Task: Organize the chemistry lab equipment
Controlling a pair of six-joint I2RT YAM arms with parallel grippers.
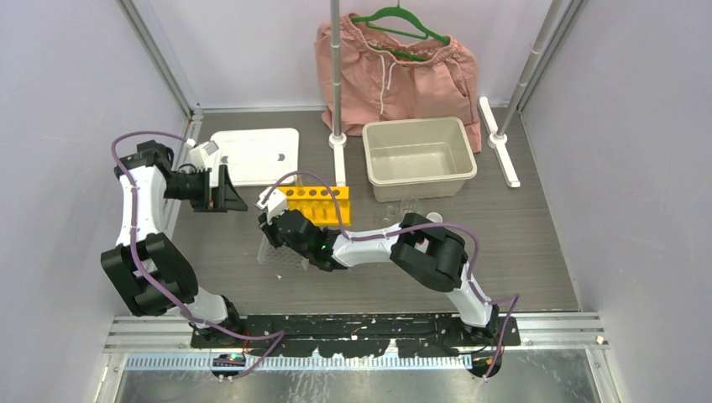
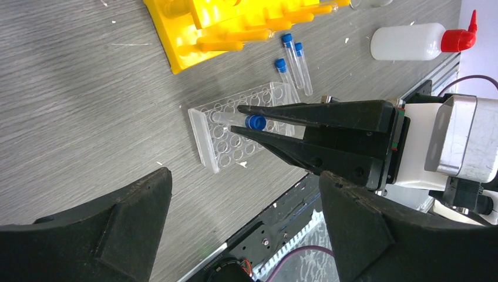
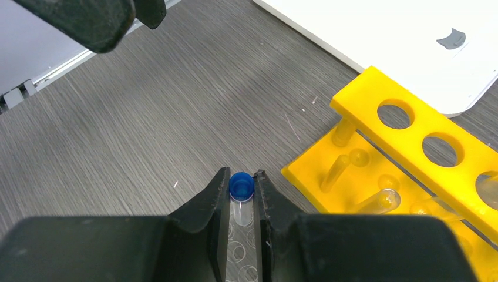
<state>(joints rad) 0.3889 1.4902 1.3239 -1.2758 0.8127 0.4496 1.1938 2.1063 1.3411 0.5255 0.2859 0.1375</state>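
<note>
Judged from the layout, the task was at an early stage. The right gripper (image 3: 241, 192) had its fingers (image 3: 207, 205) pinching one blue-capped tube (image 3: 240, 185) over the clear tray (image 2: 199, 134), near centre on the worktop (image 2: 88, 106), just beside the yellow rack (image 2: 182, 35). The visible wells held no tubes. Three loose tubes (image 2: 303, 67) lay beside the tray, and the squeeze bottle (image 2: 405, 41) lay on its side (both unsorted). The left gripper (image 1: 223, 191) hovered at far left, fingers spread and empty.
</note>
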